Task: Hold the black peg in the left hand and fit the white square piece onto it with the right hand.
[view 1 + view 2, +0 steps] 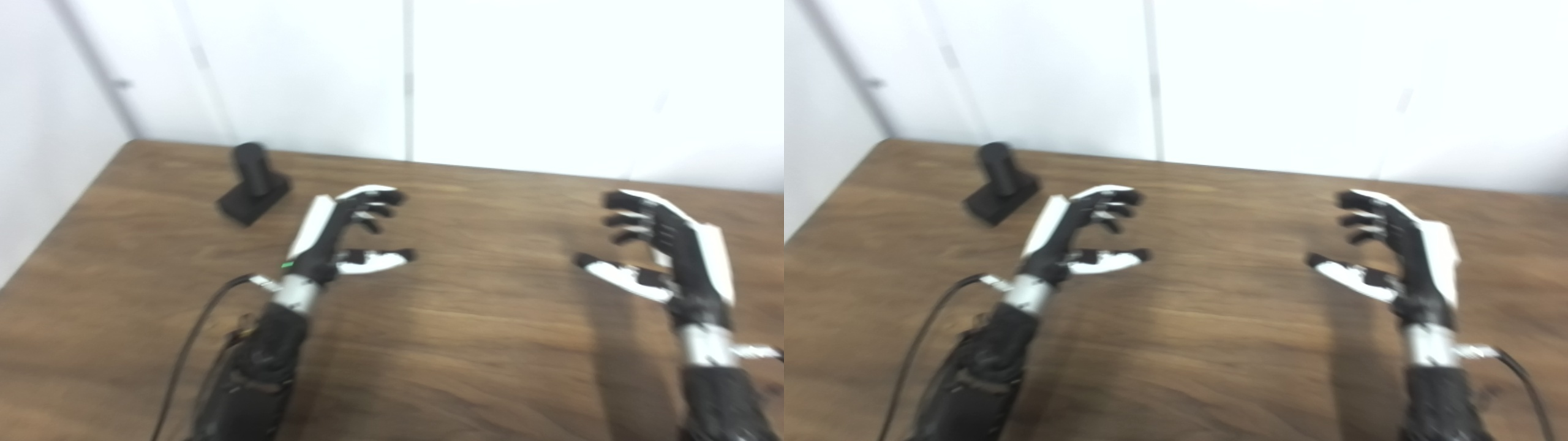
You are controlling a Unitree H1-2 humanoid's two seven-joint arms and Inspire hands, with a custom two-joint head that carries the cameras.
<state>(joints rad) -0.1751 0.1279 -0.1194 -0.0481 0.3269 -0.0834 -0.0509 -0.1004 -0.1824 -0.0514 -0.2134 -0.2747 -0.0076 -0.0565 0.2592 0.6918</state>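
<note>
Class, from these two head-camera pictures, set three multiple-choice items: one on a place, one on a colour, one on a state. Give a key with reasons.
1. Where does the black peg stand?
A. far-left part of the table
B. near-right corner
C. in the right robot hand

2. What colour is the peg's base?
A. white
B. black
C. red

3. How is the left robot hand?
A. shut on the peg
B. open, holding nothing
C. out of view

Key: 1 A, it stands left of and beyond the left hand; 2 B, base matches peg; 3 B, fingers apart over bare wood.
</note>
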